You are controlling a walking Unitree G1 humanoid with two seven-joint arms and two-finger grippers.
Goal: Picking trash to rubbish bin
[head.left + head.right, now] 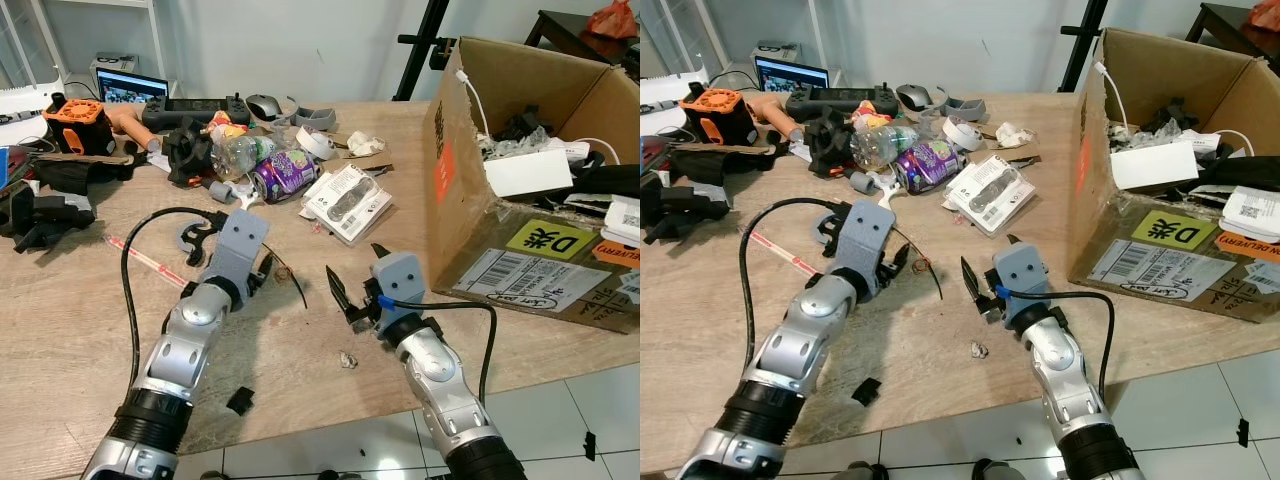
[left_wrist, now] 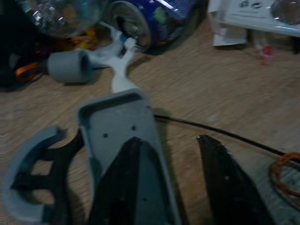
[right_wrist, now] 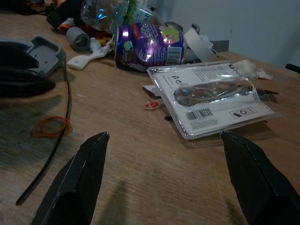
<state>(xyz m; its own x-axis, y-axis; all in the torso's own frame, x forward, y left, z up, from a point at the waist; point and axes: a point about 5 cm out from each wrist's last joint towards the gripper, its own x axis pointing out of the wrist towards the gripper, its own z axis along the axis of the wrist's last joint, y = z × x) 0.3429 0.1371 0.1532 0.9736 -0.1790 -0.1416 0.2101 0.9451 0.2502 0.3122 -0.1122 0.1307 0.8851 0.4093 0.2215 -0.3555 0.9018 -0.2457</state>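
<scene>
While both arms reach out over the near edge of the wooden table [image 1: 80, 330], the widest bare stretch of tabletop lies between them and just ahead of the right gripper [image 1: 360, 282], whose two black fingers stand spread well apart above the wood, holding nothing. To the robot's right that room is closed off by the tall side of a cardboard box [image 1: 520, 265], open at the top and already stuffed with cables and packaging; it stands near the table's front right edge. Ahead, a band of clutter crosses the table. Nearest the right gripper in that band lies a clear blister pack [image 3: 213, 98], flat on the wood, its long axis running away from the robot and slanting toward its right. Just beyond it on the robot's left, a crushed purple can [image 3: 149, 46] lies on its side, long axis across the table, one end toward a white plastic piece [image 2: 119, 70] and a grey roller. The left gripper [image 2: 176, 183] sits low over the table, fingers parted, one of them hovering over a grey plastic part [image 2: 119, 140]. A black cable [image 3: 56, 145] and an orange rubber band [image 3: 51, 125] lie beside it.
</scene>
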